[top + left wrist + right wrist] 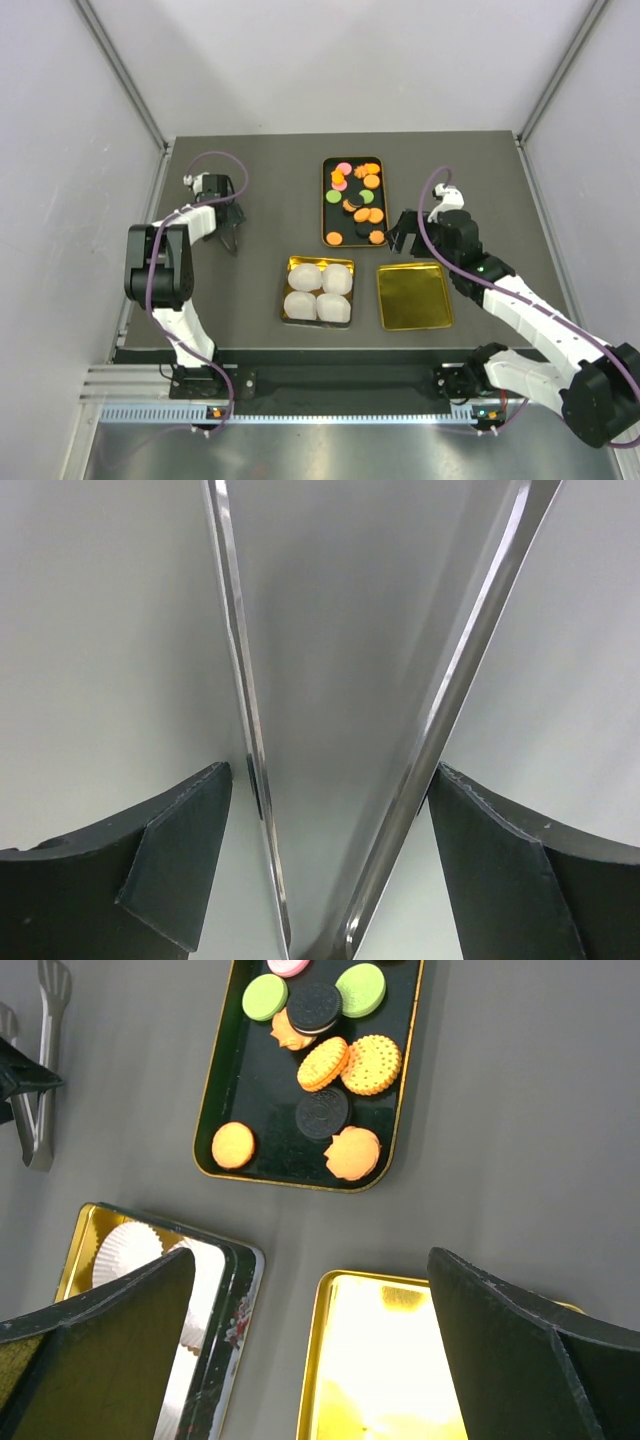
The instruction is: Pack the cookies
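The cookies (356,198) lie loose in a black gold-rimmed tray (327,215) at the middle back: mostly orange, with pink, green and black ones. The right wrist view shows the cookies (350,1060) on that tray (222,1090) ahead of my right gripper (311,1260). That gripper (400,238) hangs open and empty, just right of the tray's near end. My left gripper (232,232) is at the far left of the table. Its fingers (190,830) bracket both arms of the metal tongs (243,720), without pressing on them.
A gold tin (288,266) with white paper cup liners (318,292) sits in front of the cookie tray. An empty gold lid (414,296) lies to its right, below my right gripper. Pale walls enclose the dark table on three sides.
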Robot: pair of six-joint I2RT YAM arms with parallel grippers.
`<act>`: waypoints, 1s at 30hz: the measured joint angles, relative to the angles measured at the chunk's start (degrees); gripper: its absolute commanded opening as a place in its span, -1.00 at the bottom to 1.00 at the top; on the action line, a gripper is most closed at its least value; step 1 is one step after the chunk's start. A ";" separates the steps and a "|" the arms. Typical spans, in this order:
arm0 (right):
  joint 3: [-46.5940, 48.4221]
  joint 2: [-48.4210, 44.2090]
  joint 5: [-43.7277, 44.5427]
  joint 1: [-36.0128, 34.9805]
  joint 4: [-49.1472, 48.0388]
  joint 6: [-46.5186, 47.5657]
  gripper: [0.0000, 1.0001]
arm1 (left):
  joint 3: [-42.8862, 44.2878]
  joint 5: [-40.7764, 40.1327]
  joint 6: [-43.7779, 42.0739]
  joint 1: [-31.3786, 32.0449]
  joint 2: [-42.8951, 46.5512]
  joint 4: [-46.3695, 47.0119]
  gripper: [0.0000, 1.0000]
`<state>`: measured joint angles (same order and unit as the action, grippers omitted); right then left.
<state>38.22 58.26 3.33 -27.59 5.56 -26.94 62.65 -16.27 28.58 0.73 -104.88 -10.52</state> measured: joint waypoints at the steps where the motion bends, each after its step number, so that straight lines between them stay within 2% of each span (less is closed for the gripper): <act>1: -0.02 0.00 -0.09 0.00 0.00 -0.02 1.00 | 0.83 -0.33 -0.39 0.00 -0.63 -0.63 0.67; 6: -0.02 0.00 -0.42 0.00 0.00 0.17 0.99 | 3.50 -1.40 -1.64 0.02 -2.54 -2.67 0.58; 11: 0.00 0.00 -0.66 0.00 0.00 0.37 1.00 | 4.81 -1.16 -1.77 0.02 -3.43 -3.08 0.23; 13: 0.00 0.02 -0.83 0.00 0.00 0.39 0.99 | 4.96 -1.05 -1.88 0.11 -3.52 -3.21 0.20; 15: 0.00 0.04 -0.94 0.00 0.00 0.39 0.99 | 5.18 -1.05 -1.84 0.26 -3.52 -3.67 0.08; 21: -0.02 0.04 -1.09 0.00 0.00 0.46 0.99 | 5.70 -0.74 -2.40 2.82 -0.39 -9.68 0.06; 30: 0.00 0.04 -1.25 0.00 0.00 1.01 1.00 | 6.67 -1.42 -4.15 11.04 13.49 -15.26 0.06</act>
<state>38.22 58.30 2.09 -27.59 5.56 -25.93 69.32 -17.69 24.43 11.77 -91.39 -25.78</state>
